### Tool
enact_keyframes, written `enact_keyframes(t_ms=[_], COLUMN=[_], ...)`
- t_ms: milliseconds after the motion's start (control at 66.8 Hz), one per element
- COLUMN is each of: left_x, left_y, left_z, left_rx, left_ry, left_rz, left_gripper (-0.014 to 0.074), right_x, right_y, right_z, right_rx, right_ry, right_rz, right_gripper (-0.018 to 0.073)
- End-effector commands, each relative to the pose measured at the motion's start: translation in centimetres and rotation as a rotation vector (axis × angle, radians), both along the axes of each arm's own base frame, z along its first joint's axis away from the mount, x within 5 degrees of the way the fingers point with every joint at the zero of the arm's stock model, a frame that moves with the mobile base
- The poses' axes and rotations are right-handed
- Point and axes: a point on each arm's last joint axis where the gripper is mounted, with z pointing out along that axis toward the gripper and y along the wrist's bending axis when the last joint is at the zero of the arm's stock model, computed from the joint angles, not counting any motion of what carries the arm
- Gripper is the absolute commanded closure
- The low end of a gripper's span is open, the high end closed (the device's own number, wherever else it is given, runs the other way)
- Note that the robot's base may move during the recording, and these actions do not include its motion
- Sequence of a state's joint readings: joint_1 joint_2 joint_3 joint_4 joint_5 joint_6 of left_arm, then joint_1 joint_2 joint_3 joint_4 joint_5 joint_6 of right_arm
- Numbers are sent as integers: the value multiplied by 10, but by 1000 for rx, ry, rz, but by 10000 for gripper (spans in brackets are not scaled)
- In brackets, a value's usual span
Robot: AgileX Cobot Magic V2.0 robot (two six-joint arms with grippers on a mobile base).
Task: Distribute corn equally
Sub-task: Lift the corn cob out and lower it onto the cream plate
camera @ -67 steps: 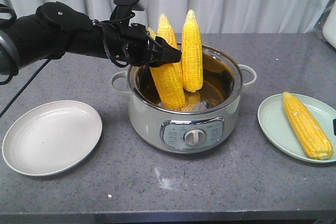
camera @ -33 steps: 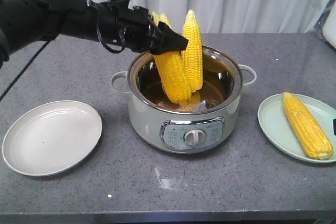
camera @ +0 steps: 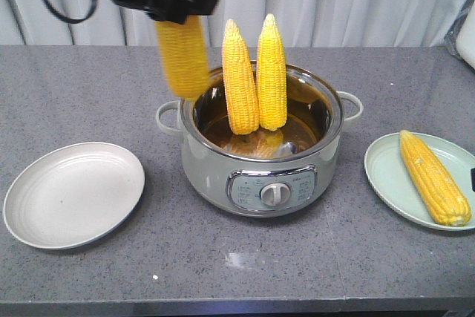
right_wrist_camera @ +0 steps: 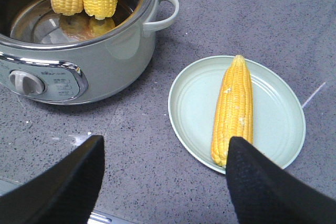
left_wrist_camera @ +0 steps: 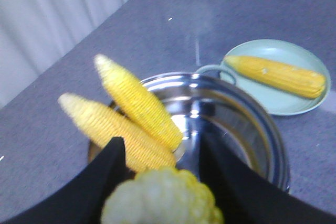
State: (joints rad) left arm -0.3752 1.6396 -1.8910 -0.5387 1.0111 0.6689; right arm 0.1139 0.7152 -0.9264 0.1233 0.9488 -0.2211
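My left gripper [camera: 184, 4] is clamped on one held cob [camera: 182, 56]. It hangs upright and blurred, outside the pot [camera: 326, 155], at about 10 o'clock of its rim.

By my count, one plated cob [camera: 434, 180] lies on the green plate [camera: 382, 176], at 4 o'clock of the pot. The white plate [camera: 74, 194] at 8 o'clock holds nothing. Two standing cobs [camera: 240, 79] lean side by side inside the pot. If an equal split means two per plate, I judge one is delivered, one is in the air and two are left to pull.

The held cob's lower end hangs near the pot's left handle [camera: 168, 118], so I would swing toward 8 o'clock before lowering. The table [camera: 297, 265] between pot and white plate is open. That plate sits near the front edge.

My right gripper [right_wrist_camera: 165, 149] hovers with its jaws spread wide and holding nothing, at the right side of the green plate. That plate runs out of the front view, so I cannot judge its margin there.
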Motion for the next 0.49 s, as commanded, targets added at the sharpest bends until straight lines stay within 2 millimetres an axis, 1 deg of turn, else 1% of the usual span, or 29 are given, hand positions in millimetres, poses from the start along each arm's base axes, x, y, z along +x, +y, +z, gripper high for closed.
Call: enact_keyframes(t_ms=[0,90,150,330,479], left_x=[-24,-30,-30,-31,-32], left_y=[20,32,38,49,55], left_z=[34,36,34,22,17], left_rx=[-2,54,99,210,254], left_ry=[-80,-48,-34,72,119], left_rz=[133,236,284,377,440], left_gripper=[395,395,395,395,395], right_x=[2,2,2,2,2], right_y=[0,0,0,0,0], right_z=[11,11,11,11,11], right_rx=[3,3,3,3,3], right_ry=[-86,-86,-86,-86,-86], right_rz=[-3,-3,-3,-3,-3], right_gripper=[87,87,87,87,87])
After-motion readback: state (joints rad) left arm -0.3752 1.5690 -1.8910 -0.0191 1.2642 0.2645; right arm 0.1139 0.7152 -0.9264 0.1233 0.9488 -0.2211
